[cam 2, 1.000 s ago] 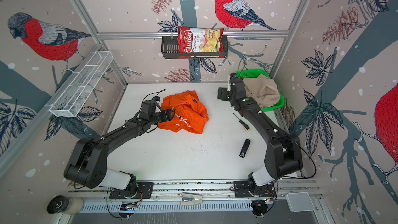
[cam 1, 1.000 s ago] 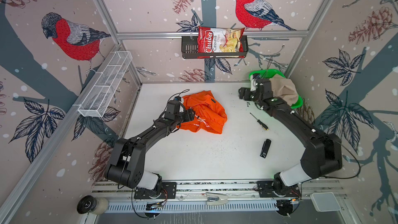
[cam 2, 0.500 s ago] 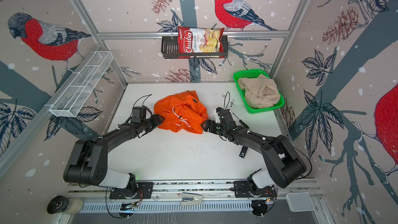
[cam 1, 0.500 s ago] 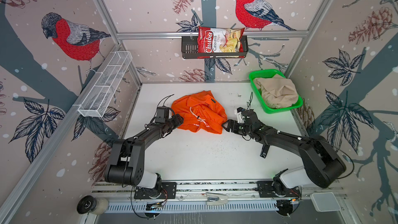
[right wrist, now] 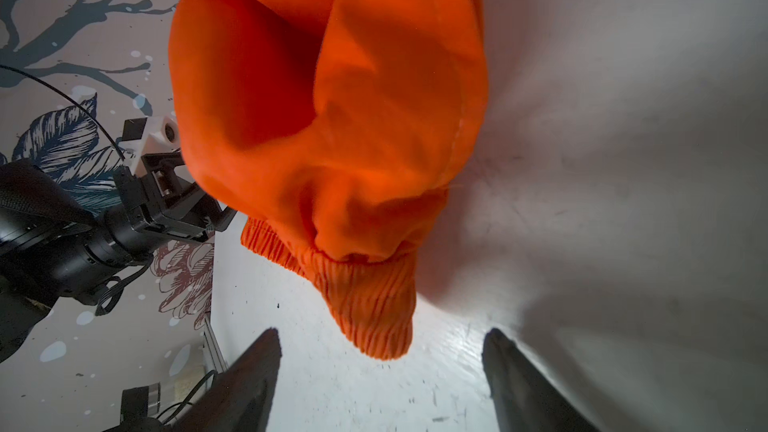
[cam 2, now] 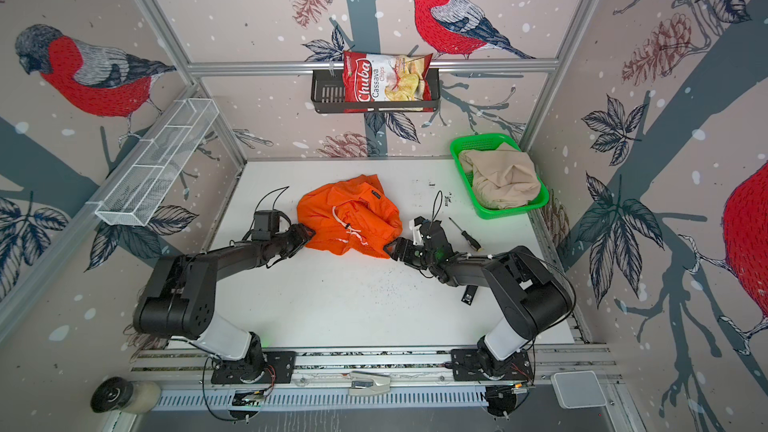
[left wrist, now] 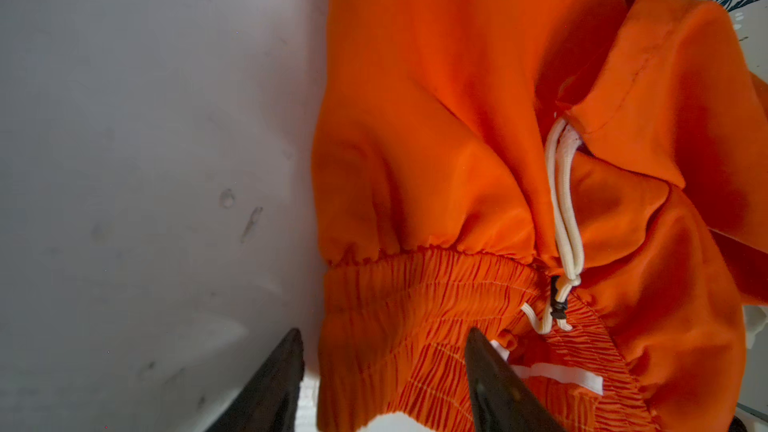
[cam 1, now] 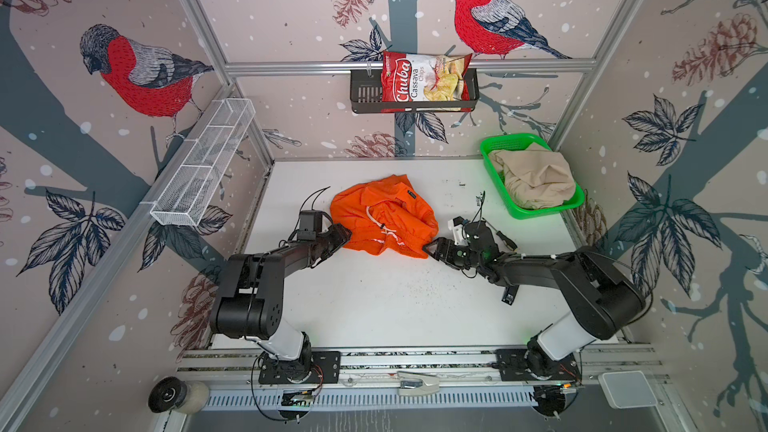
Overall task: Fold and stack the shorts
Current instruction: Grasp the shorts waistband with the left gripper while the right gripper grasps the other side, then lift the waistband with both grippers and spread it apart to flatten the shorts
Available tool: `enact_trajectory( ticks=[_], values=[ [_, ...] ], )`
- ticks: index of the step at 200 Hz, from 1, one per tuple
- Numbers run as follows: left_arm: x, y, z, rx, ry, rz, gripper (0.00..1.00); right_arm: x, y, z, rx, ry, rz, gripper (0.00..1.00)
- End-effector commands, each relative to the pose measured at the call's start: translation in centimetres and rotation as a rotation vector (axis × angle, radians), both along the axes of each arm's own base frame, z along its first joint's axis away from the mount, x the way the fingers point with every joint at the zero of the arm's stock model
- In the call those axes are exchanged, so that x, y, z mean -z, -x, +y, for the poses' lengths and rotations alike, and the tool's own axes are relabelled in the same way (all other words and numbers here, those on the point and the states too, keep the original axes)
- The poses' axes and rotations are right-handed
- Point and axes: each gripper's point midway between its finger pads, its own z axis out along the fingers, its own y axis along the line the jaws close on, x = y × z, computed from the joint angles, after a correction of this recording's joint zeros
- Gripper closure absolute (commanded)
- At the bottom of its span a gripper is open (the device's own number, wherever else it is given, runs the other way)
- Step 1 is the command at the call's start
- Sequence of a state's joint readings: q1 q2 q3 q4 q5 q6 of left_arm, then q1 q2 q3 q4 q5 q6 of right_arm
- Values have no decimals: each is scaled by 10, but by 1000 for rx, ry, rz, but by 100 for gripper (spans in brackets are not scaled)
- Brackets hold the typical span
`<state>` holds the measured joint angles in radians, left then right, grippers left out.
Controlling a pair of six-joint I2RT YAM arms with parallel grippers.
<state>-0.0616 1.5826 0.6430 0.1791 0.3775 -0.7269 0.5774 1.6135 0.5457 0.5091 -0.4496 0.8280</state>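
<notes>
Presently, item one: orange shorts (cam 1: 384,218), lying in a crumpled heap at the middle of the white table (cam 1: 374,305), not yet folded. The ribbed elastic waistband (left wrist: 415,305) faces the near edge, a white drawstring (left wrist: 566,209) trails over the bunched cloth, and the legs are rumpled behind it.

Item two: beige shorts (cam 1: 534,178), heaped loosely in the green basket (cam 1: 494,145) at the far right corner, spilling a little over its rim, untouched.

Progress, by my reckoning: barely begun. Neither pair is flattened or folded, and no stack exists. The orange pair looks to be first, needing spreading out before any fold.

Left gripper (left wrist: 382,332): low at the waistband's left end, jaws apart and straddling that end, with no pinch made out.

Right gripper (right wrist: 380,332): low at the waistband's right corner, jaws spread wide, the corner lying just ahead of them, apart from both fingers.

Sundries: a screwdriver (cam 1: 505,238) and a small black object (cam 1: 508,296) lie beside the right arm, clear of the cloth.
</notes>
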Motion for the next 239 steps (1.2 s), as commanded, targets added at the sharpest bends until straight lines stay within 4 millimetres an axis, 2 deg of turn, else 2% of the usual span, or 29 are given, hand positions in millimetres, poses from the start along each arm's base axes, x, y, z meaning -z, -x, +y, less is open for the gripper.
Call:
enact_trajectory(
  ticks=[1,32,64,85,121,148,170,185,213,216,227,232,235,239],
  values=[
    [-11,-11,-8,19,53,-75,40,-9,-4,11,-16,-69,-18,27],
    [-6,-13,-8,21,49,-75,41,-6,-1,19,-33,-75,-17,28],
    [1,-13,-9,24,55,-65,48,-1,-3,20,-25,-84,-12,32],
    [3,-13,-9,25,53,-65,58,1,-7,23,-20,-90,-16,36],
    [-2,-12,-7,28,41,-74,80,-5,-14,23,1,-107,-40,56],
    [-21,-12,-6,34,26,-105,91,-32,-25,7,60,-123,-103,74],
    [-57,-15,-5,43,4,-168,96,-78,-42,-13,110,-122,-205,87],
    [-94,-19,-4,54,-17,-231,97,-123,-53,-24,119,-88,-306,91],
    [-182,-27,-2,70,-56,-391,97,-197,-68,-50,152,-31,-441,94],
    [-190,-27,-2,70,-57,-406,97,-211,-67,-53,155,-39,-471,94],
    [-229,-26,-1,68,-66,-488,97,-242,-67,-66,177,-52,-529,94],
    [-238,-23,0,66,-68,-508,97,-257,-67,-71,183,-60,-555,95],
    [-256,-23,0,63,-69,-547,97,-265,-66,-73,186,-64,-572,95],
    [-270,-22,1,59,-70,-577,97,-277,-64,-77,190,-72,-597,95]
  ],
)
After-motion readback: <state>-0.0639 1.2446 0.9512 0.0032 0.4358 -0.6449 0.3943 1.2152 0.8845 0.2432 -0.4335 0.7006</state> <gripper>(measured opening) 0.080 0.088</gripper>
